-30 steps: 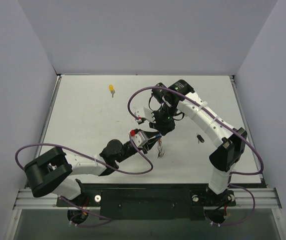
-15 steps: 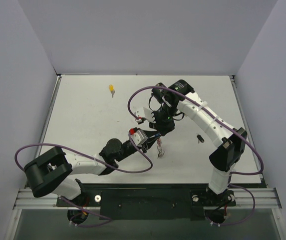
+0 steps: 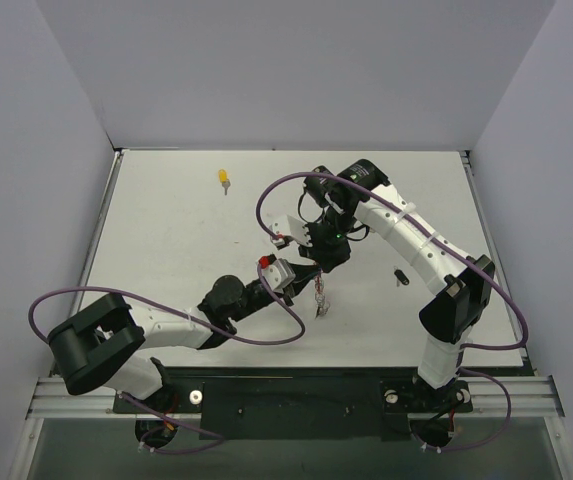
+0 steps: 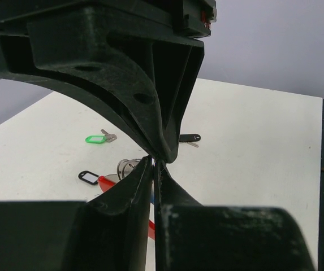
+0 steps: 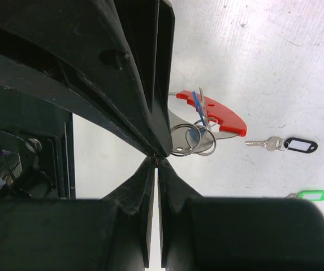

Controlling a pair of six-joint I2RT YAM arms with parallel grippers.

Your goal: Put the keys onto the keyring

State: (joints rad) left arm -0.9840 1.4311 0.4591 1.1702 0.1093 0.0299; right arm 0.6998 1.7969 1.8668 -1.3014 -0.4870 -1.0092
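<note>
My right gripper (image 3: 324, 267) and left gripper (image 3: 304, 273) meet tip to tip above the table's middle. The right gripper (image 5: 157, 160) is shut on a thin red strand of the keyring (image 5: 218, 116), whose red part and silver rings dangle below. A blue key (image 5: 198, 105) hangs edge-on among the rings. The left gripper (image 4: 155, 163) has its jaws drawn to a narrow slit; blue and red show through it, and I cannot tell whether anything is pinched. Lying loose are a yellow key (image 3: 224, 178), a black key (image 3: 400, 276) and a green key (image 4: 95, 138).
A silver key with a black-outlined white tag (image 5: 290, 145) lies on the table under the grippers, near the green key (image 5: 311, 195). The black key (image 4: 189, 138) lies to the right. Grey walls enclose the white table (image 3: 166, 240) on three sides.
My left gripper's jaws have closed further and the left arm has shifted very slightly. The right arm and the hanging keyring stay put.
</note>
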